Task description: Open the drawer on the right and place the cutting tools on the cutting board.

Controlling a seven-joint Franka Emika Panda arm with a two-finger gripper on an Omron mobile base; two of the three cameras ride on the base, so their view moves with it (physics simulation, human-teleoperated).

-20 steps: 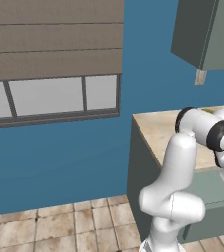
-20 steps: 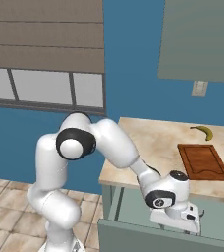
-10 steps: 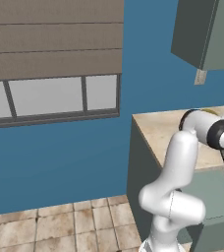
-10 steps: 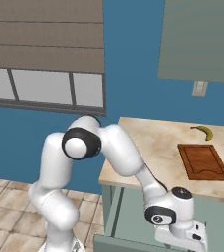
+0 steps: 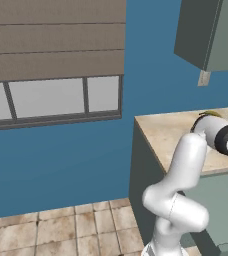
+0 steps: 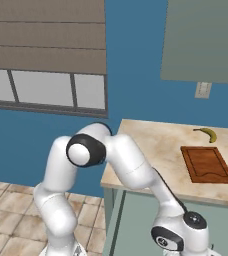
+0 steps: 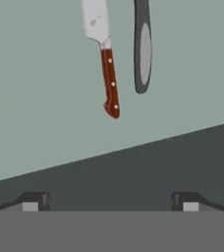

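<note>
Down goes my arm since a second ago, wrist sinking below counter height. I see the cutting board (image 6: 207, 164) up on the countertop (image 6: 151, 145), banana (image 6: 206, 133) behind it. Drawer open: knife (image 7: 105, 54) ahead of my wide-open gripper (image 7: 110, 202), handle toward me, dark-handled tool (image 7: 142, 47) alongside.

Even flat rendered light, no glare, faint soft shadows, slightly soft low-resolution edges
</note>
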